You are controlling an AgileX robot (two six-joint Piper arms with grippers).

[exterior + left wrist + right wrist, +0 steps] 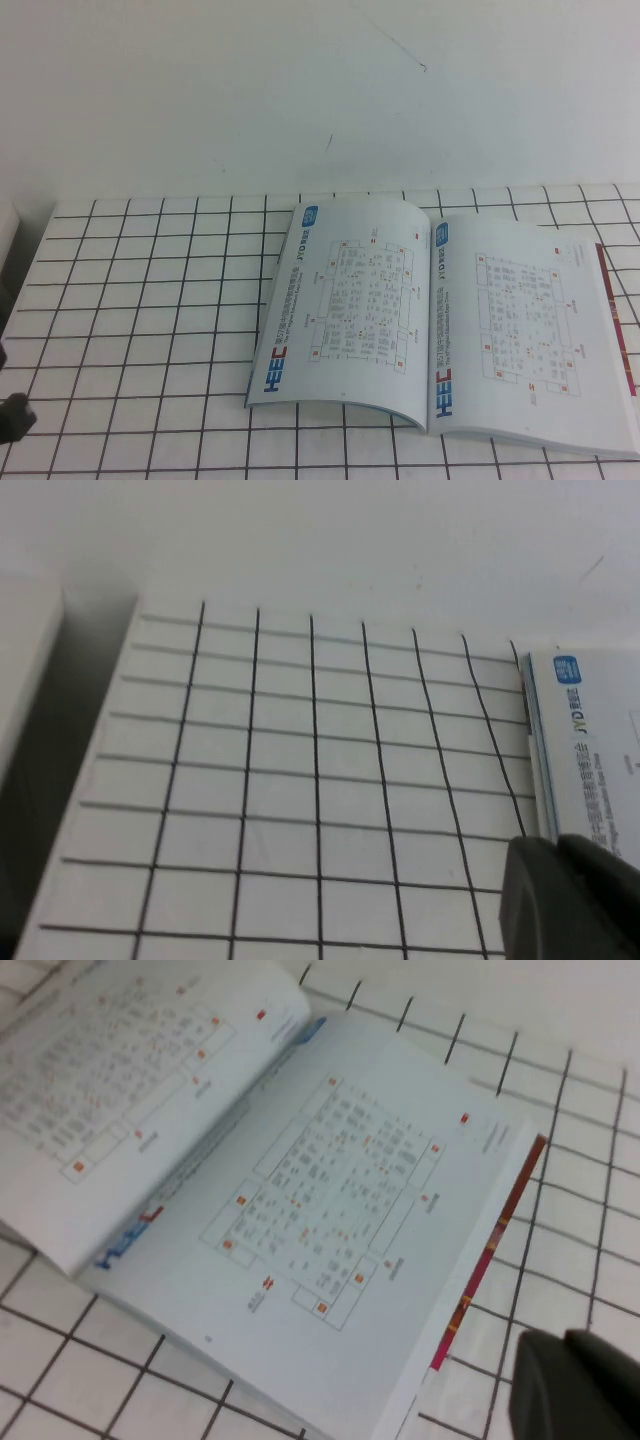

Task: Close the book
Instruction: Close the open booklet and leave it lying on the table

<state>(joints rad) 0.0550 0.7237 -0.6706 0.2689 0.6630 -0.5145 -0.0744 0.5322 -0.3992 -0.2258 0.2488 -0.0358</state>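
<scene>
Nothing of the closing was done. The book was found fully open on the right half of the gridded table, its left page bowed up near the spine and a red cover edge exposed beyond the right page. The left gripper was seen at the table's near left edge, well apart from the book. The right gripper was seen only in its wrist view, near the red edge. Jaw state could not be told for either. Wide bare grid was available left of the book, so the whole fold was judged outstanding.
</scene>
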